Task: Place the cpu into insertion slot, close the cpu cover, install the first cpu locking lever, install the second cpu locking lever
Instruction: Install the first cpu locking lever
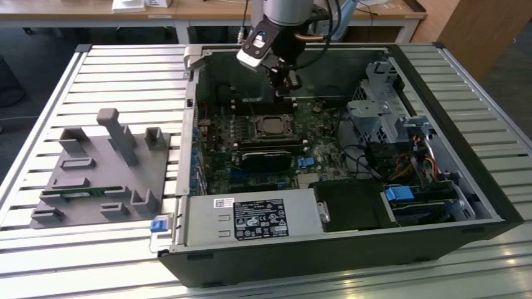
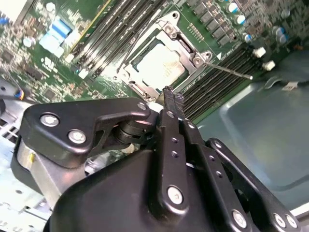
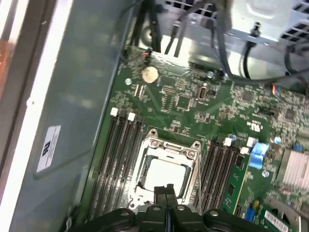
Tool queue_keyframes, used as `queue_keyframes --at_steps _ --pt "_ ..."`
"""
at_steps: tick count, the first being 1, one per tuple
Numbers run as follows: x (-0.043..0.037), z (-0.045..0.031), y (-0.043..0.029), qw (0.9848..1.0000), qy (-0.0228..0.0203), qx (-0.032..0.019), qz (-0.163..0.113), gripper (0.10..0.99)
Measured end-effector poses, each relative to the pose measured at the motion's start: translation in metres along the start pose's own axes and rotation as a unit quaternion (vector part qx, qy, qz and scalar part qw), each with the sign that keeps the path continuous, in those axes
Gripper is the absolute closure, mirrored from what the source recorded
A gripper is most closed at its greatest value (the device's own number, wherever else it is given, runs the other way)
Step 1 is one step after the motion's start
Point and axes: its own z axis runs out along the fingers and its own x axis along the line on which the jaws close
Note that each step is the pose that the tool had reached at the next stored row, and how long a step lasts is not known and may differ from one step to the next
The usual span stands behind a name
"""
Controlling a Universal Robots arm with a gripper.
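Observation:
The cpu (image 1: 270,127) lies flat in the insertion slot (image 2: 140,86) on the green board, its silver-grey top showing in both wrist views (image 2: 161,65) (image 3: 166,171). The cpu cover (image 3: 169,145), a silvery frame, lies down around the chip. A thin locking lever (image 2: 231,71) sticks out sideways from one corner of the cover. My gripper (image 1: 285,87) hangs above the board just behind the socket in the exterior view. Its two black fingers are pressed together with nothing between them (image 2: 169,94) (image 3: 166,188).
The open computer case (image 1: 465,156) walls in the board. Long black memory slots (image 3: 118,159) flank the socket. A drive cage (image 1: 378,115) with cables stands at the exterior view's right, a power supply (image 1: 249,218) at the front. A grey fixture (image 1: 99,168) sits left of the case.

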Motion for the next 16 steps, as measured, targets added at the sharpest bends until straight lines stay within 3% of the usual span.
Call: queue_keyframes --at_steps 4,8,11,16 --pt "0.0 0.0001 0.0 0.9993 0.0 0.0002 -0.036 0.969" --pt "0.0 0.0002 0.0 0.9973 0.0 0.0003 -0.073 0.969" --pt "0.0 0.0003 0.0 0.995 0.0 0.0004 -0.1 0.969" --pt "0.0 0.0004 0.0 0.9894 0.0 0.0006 -0.145 0.969"
